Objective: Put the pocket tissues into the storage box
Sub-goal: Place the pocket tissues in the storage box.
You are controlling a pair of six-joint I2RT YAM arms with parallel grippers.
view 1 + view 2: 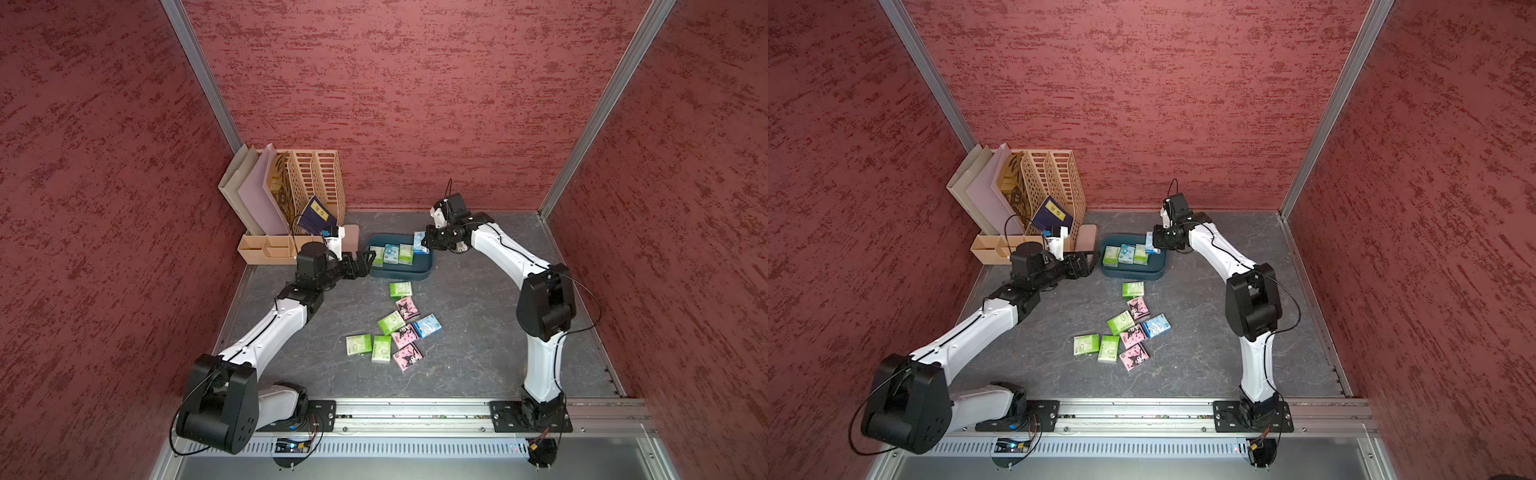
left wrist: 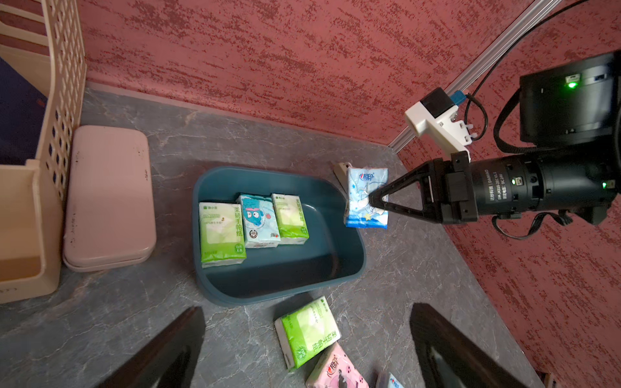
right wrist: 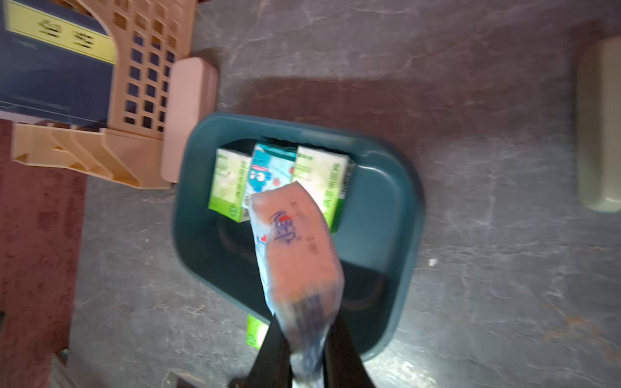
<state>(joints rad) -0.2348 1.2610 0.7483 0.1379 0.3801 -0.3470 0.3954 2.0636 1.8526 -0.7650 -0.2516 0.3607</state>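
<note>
Nearest my base the loose pocket tissues (image 1: 395, 328) lie scattered flat on the bench (image 1: 478, 332), green, pink and blue, well apart from both pincers. Beyond them one green packet (image 1: 400, 289) lies just beside the near wall of the storage box (image 1: 399, 276). Inside the box a row of three packets (image 1: 391, 254) lies along the far side, so the near half is bare. My left pincer (image 1: 368, 261) stands at the box's left rim, jaws wide apart and holding nothing. I judge it better placed for that green packet. Farthest out, my right pincer (image 1: 426, 246) is clamped on a light blue packet (image 2: 361, 183) at the box's far right corner, raised off the bench. The packet sticks out ahead of the jaws toward the box's middle. The bare floor lies inward and toward my base from it, so I would carry it there before letting go
</note>
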